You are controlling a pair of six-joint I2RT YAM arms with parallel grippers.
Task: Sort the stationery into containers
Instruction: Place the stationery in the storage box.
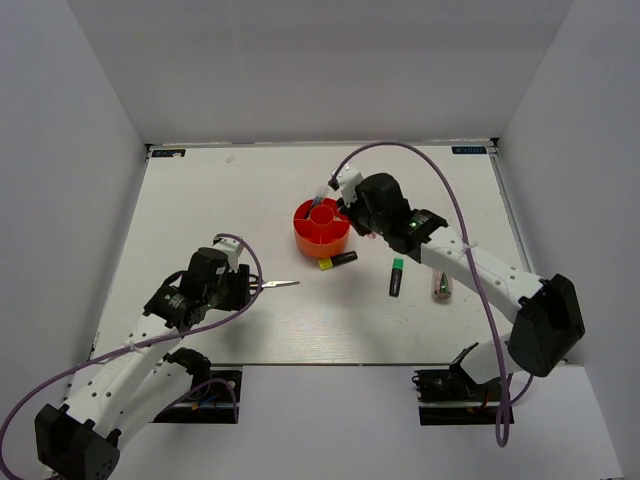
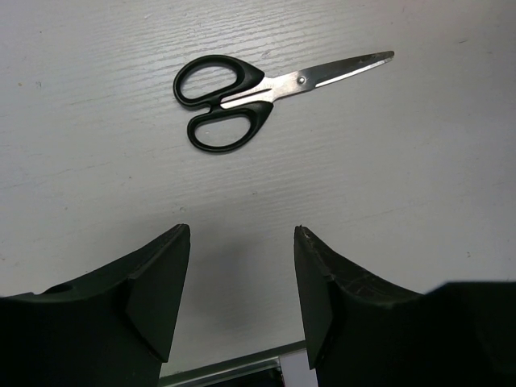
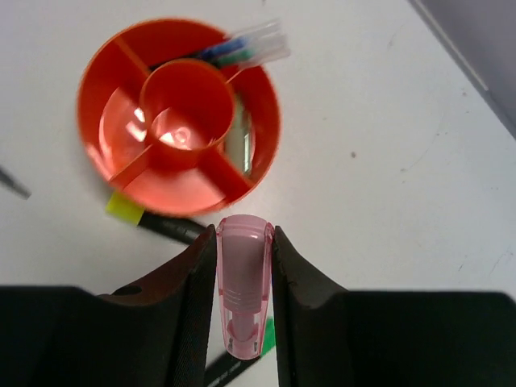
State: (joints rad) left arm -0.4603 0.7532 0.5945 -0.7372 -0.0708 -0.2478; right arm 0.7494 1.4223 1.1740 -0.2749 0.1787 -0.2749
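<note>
**Right fingers**: closed narrowly on a pink highlighter, which is held lengthwise between them at the lower centre of the right wrist view. The highlighter is judged to be lifted off the desk. It is just below the red-orange organizer in frame and not yet over any compartment.

**Left fingers**: set wide, with nothing between them. The black-handled scissors lie flat on the desk in the upper centre of the left wrist view, apart from the fingers.

**Organizer contents:** 1 clear-ended item with blue and green showing is lodged in the upper-right ring compartment and overhangs the rim. A pale object is glimpsed in the right-hand compartment but cannot be identified. The central cup appears empty.

**Not yet sorted, on the desk:**
- The yellow-capped marker, against or just beside the organizer's lower wall.
- The green-capped marker, lower right of the organizer.
- 1 small item further right, too small to identify.
- The scissors.

**Assessment:** the task is judged less than half done, with at least 1 item stowed, 1 in hand and 4 outstanding.
</note>
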